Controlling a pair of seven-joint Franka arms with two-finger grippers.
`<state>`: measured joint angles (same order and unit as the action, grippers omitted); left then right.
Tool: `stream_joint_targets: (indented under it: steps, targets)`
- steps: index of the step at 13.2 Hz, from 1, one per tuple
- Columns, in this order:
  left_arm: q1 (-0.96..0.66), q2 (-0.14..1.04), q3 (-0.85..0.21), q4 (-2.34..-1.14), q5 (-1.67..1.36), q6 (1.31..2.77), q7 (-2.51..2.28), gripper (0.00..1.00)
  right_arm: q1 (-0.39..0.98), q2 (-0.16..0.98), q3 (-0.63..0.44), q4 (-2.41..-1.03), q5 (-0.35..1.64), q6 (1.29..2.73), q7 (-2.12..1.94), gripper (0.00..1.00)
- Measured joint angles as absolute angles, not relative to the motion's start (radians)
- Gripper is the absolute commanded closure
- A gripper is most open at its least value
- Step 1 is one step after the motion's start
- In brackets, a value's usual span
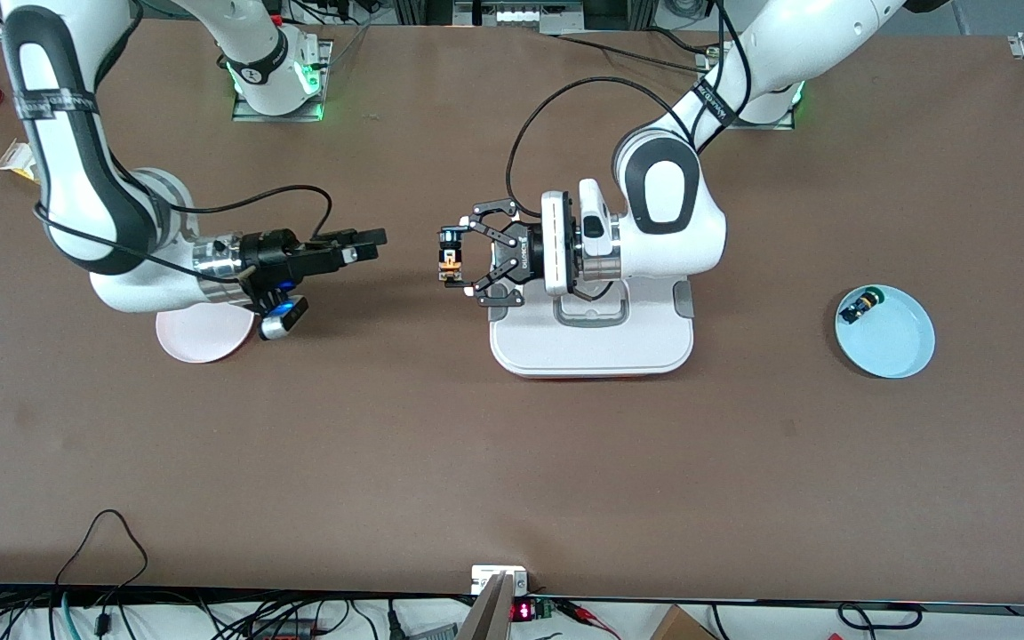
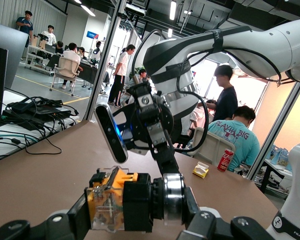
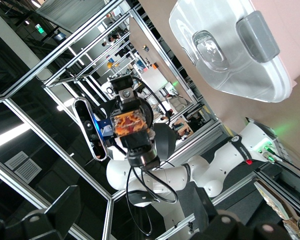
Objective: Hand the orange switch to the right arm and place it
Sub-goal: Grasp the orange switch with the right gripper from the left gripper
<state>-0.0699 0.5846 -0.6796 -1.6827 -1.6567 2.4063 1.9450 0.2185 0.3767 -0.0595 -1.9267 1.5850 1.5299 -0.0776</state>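
- Left hand (image 1: 457, 260) with open-linkage black fingers is up over the brown surface (image 1: 512, 462), just off the edge of the white lidded container with a grey handle (image 1: 592, 333), clenched on the small black push-button switch with an orange body (image 1: 449, 259).
- Switch is pinched between the fingertips and held sideways – in the left wrist view the orange switch (image 2: 121, 201) shows a translucent orange end and a black and silver barrel.
- Right hand (image 1: 368, 240), slim and black with a blue-lit wrist camera, hangs over the surface facing the left hand with a clear gap between them – fingers spread, grasping nothing.
- Right wrist view sees the orange switch (image 3: 128, 123) in the left hand straight ahead.
- Pale pink round plate (image 1: 196, 338) lies on the surface under the right arm's wrist.
- Light blue round plate (image 1: 890, 338) lies toward the left arm's end of the surface, with a small black button part (image 1: 859, 308) near its rim.
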Motion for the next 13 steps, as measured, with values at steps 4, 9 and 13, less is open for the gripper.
stream_joint_targets:
  steps: [4,9,13]
  targets:
    - [-0.07,0.585,-0.678,-1.684,-1.657,2.406,1.945,0.78,0.267,0.411,-0.059,-1.926,1.63,1.576,-0.103,0.0]
    - [-0.066,0.585,-0.678,-1.684,-1.657,2.406,1.945,0.78,0.302,0.41,-0.017,-1.91,1.719,1.687,-0.103,0.0]
    - [-0.066,0.585,-0.678,-1.686,-1.657,2.406,1.945,0.78,0.304,0.41,0.006,-1.897,1.734,1.725,-0.103,0.0]
